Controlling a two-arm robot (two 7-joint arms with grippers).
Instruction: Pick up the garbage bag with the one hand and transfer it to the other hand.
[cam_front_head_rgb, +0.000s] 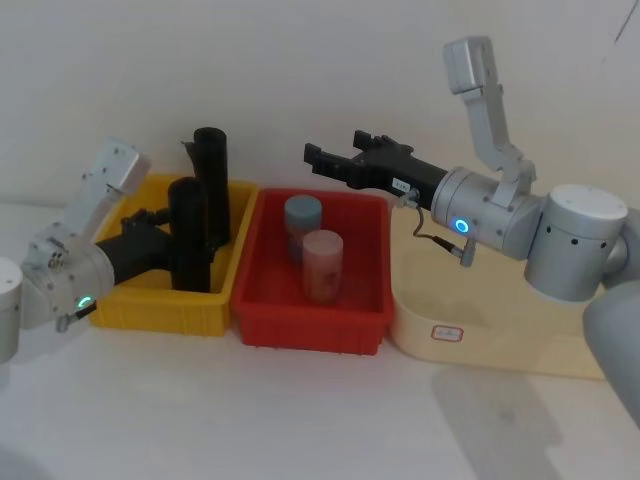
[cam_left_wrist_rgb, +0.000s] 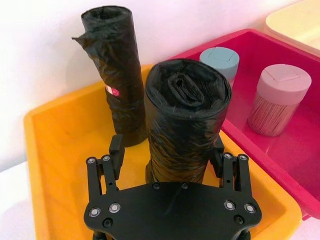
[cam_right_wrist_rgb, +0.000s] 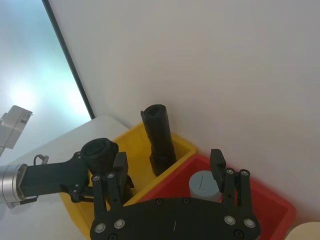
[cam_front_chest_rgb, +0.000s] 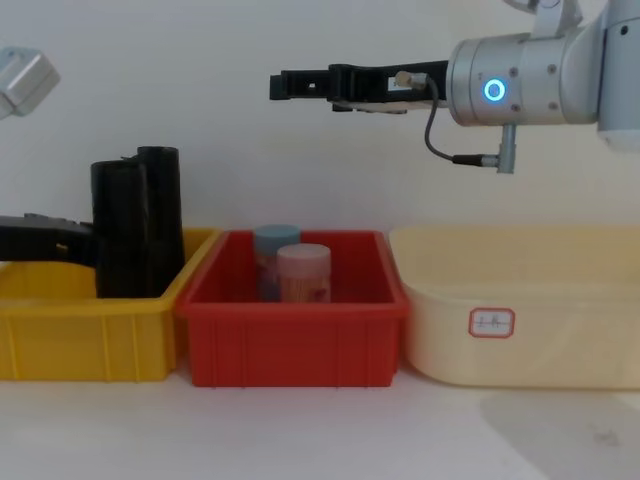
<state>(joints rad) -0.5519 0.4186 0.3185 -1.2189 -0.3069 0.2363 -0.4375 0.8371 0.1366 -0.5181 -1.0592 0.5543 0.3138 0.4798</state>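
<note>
The garbage bag (cam_left_wrist_rgb: 185, 120) is a thick black glossy roll standing upright in the yellow bin (cam_front_head_rgb: 160, 312). My left gripper (cam_left_wrist_rgb: 167, 147), the one with the green ring, reaches into that bin at the roll's mid height. It is open, with one finger on each side of the roll and a gap still showing on one side. In the head view the garbage bag (cam_front_head_rgb: 188, 235) stands in front of a thinner, taller black roll (cam_front_head_rgb: 212, 180). My right gripper (cam_front_head_rgb: 330, 150), with the blue ring, hovers high above the red bin (cam_front_head_rgb: 310, 332), open and holding nothing.
The red bin holds a grey-lidded jar (cam_front_head_rgb: 303, 220) and a pink jar (cam_front_head_rgb: 322, 265). A cream tub (cam_front_head_rgb: 480, 340) sits to the right of it. All three containers stand side by side against a white wall.
</note>
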